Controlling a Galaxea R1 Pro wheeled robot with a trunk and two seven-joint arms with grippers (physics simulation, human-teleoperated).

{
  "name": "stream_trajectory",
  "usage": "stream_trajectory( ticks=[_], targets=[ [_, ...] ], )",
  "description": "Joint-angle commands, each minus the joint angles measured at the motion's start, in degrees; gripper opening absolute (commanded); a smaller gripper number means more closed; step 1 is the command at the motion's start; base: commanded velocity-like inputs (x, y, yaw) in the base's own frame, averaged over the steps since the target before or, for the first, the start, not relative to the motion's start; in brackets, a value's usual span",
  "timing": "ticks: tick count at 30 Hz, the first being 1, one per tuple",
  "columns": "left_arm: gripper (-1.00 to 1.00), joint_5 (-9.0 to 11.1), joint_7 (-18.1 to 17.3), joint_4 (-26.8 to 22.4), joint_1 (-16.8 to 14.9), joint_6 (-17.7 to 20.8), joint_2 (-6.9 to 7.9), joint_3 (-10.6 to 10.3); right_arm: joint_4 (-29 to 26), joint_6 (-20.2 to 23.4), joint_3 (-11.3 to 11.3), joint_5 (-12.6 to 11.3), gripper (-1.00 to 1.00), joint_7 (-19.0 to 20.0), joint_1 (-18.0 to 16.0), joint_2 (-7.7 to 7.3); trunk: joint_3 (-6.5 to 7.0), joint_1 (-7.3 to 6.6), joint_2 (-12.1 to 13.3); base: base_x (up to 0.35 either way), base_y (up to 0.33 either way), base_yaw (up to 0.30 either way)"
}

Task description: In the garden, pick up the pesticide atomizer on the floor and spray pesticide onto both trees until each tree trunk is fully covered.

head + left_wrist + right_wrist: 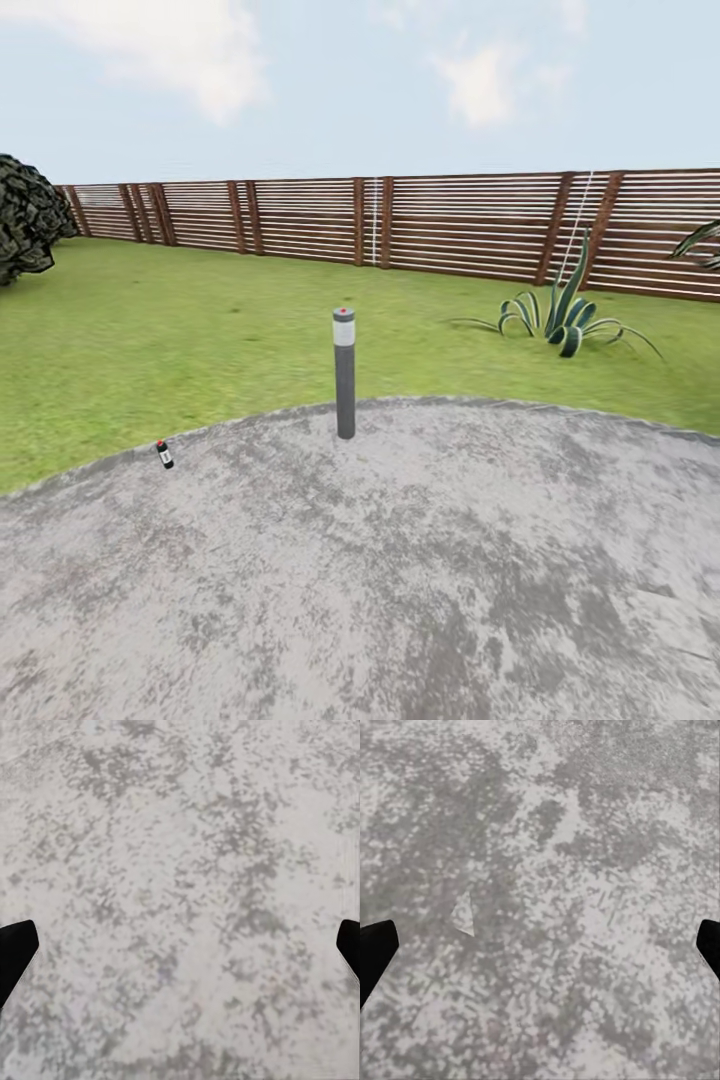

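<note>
Standing at about nine o'clock in the head view, a dark, rough-leaved bush (28,215) closes off the far left edge of the lawn (200,320), with the brown slatted fence (450,228) running behind it across the whole width under a pale, cloudy sky. Lower down, near eight o'clock, the pesticide atomizer (164,454) — a small dark bottle with a red top and a white band — stands slightly tilted on the grey paved floor (400,580), just inside the curved edge where paving meets grass. At the centre, toward twelve o'clock from the paving's middle, a grey bollard lamp (344,372) rises upright from the rim of the paving, a light band and a red dot at its top. Farther right, near two o'clock, a spiky striped agave (563,318) grows out of the grass, well apart from the lamp, and a few leaf tips (700,243) of another plant reach in at three o'clock. In the left wrist view the left hand (180,952) is released — its two dark fingertips (15,949) sit far apart over mottled grey paving. In the right wrist view the right hand (540,952) is likewise spread wide, fingertips (375,949) at opposite edges, nothing between them but paving.
</note>
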Motion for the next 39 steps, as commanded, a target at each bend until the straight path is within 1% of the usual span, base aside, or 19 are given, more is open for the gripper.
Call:
stream_trajectory(
  ticks=[1, 16, 28, 32, 39],
  targets=[
    [1.00, 0.1, 0.0, 0.1, 0.0, -0.2, -0.01, 0.1, 0.0, -0.2, -0.1, 0.0, 1.00, 0.0, 0.0, 0.01, -0.05, 0.02, 0.0, 0.338, -0.083, 0.276],
    [1.00, 0.1, 0.0, 0.1, 0.0, -0.2, -0.01, 0.1, -0.1, -0.2, -0.1, 0.0, 1.00, 0.0, 0.0, 0.18, -0.05, 0.02, 0.0, 0.338, -0.080, 0.276],
    [1.00, 0.1, 0.0, 0.1, 0.0, -0.2, -0.01, 0.1, -0.1, -0.2, 0.0, 0.0, 1.00, 0.0, 0.0, 0.23, -0.06, 0.02, 0.0, 0.334, -0.004, 0.276],
    [1.00, 0.1, 0.0, 0.1, 0.0, -0.2, -0.01, 0.1, -0.1, -0.2, 0.0, 0.0, 1.00, 0.0, 0.0, 0.26, -0.15, 0.02, 0.0, 0.147, 0.000, 0.274],
    [1.00, 0.2, 0.0, 0.1, 0.0, -0.2, -0.12, 0.1, -0.1, -0.2, 0.0, 0.0, 1.00, 0.0, 0.0, 0.27, -0.41, 0.02, 0.0, 0.014, 0.000, 0.267]
  ],
)
